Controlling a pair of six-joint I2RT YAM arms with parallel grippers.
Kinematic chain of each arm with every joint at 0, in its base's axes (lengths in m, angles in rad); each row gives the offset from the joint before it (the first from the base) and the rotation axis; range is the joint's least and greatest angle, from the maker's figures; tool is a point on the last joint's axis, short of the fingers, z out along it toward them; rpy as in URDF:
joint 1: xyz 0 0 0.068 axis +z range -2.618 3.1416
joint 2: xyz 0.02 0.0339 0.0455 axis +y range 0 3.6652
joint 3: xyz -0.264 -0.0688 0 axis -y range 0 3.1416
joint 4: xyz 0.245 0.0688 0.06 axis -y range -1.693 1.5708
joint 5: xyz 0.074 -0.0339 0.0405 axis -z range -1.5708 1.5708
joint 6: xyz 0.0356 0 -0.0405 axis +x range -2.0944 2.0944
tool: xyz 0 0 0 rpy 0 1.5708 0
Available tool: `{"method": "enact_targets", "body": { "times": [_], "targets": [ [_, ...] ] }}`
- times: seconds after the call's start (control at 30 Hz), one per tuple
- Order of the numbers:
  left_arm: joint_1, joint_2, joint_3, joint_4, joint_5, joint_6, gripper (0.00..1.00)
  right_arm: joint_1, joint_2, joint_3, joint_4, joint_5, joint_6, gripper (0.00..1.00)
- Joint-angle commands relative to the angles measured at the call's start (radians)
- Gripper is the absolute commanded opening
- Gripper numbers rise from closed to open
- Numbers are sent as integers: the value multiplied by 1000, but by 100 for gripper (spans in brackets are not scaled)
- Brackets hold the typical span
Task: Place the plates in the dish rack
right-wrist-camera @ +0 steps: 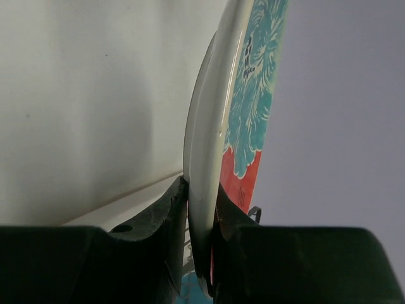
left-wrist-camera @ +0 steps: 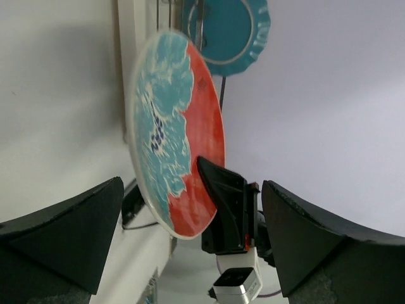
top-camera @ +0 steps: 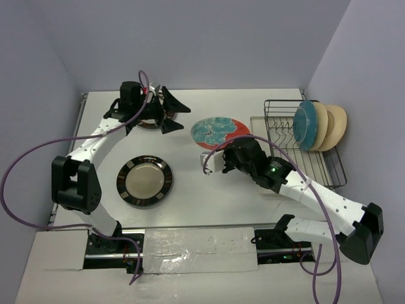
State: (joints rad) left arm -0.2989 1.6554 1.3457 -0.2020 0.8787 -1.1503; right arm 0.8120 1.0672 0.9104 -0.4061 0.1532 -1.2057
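Right pincer [right-wrist-camera: 201,215] is pinching the near rim of the red flowered plate [top-camera: 218,132], jaws almost closed on it. Left of it a striped plate [top-camera: 144,182] is lying flat on the table [top-camera: 196,206]. Farther back the left pincer [top-camera: 176,114] is gaping wide, holding nothing. At the far right a teal plate [top-camera: 304,125] and two cream plates [top-camera: 324,126] are standing in the rack [top-camera: 278,120].

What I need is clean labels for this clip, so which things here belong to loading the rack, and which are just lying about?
Part of the job:
- red flowered plate, clamped in the right fingers
- striped plate
- second striped plate, mostly hidden
- dish rack
- teal plate and cream plates, already racked

Lying about:
- purple cables
- taped strip
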Motion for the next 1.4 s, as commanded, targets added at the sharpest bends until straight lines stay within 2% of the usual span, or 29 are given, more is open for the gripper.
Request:
{"method": "enact_targets", "body": {
  "times": [0.0, 0.1, 0.17, 0.27, 0.3, 0.37, 0.4, 0.47, 0.67, 0.7, 0.77, 0.8, 0.9, 1.13, 1.37],
  "targets": [
    [78, -51, 93, -69, -38, 131, 99, 15, -104, 93, 96, 39, 92, 0],
    [168, -71, 125, -109, -75, 217, 99, 6, -131, 159, 26, 23, 227, 0],
    [191, -86, 135, -126, -105, 270, 99, -2, -147, 183, 1, -4, 306, 0],
    [213, -118, 107, -131, -136, 348, 99, -43, -165, 254, -37, -46, 503, 0],
    [219, -129, 101, -132, -135, 363, 99, -68, -165, 307, -65, -114, 608, 0],
    [222, -140, 66, -94, -101, 363, 99, -176, -164, 349, -71, -193, 745, 0],
    [225, -143, 44, -82, -92, 362, 99, -225, -153, 393, -92, -280, 783, 0],
    [225, -154, 27, -36, -69, 359, 99, -386, -139, 430, -112, -372, 872, 0],
    [227, -161, 17, -13, -38, 363, 99, -762, -82, 530, -149, -700, 1032, 0],
    [227, -163, 15, -11, -34, 362, 99, -871, -58, 560, -154, -737, 1057, 0],
    [227, -164, 9, 4, -26, 360, 99, -960, -29, 587, -165, -837, 1100, 0],
    [227, -163, 9, 6, -21, 357, 99, -1032, -1, 603, -174, -866, 1106, 0],
    [228, -154, 10, 7, -9, 359, 99, -1114, 49, 631, -195, -923, 1107, 0],
    [238, -141, 7, 19, 8, 343, 99, -1192, 164, 706, -276, -960, 1019, 0],
    [242, -128, 9, 32, 26, 325, 99, -1217, 247, 762, -356, -920, 887, 0]
  ]
}}
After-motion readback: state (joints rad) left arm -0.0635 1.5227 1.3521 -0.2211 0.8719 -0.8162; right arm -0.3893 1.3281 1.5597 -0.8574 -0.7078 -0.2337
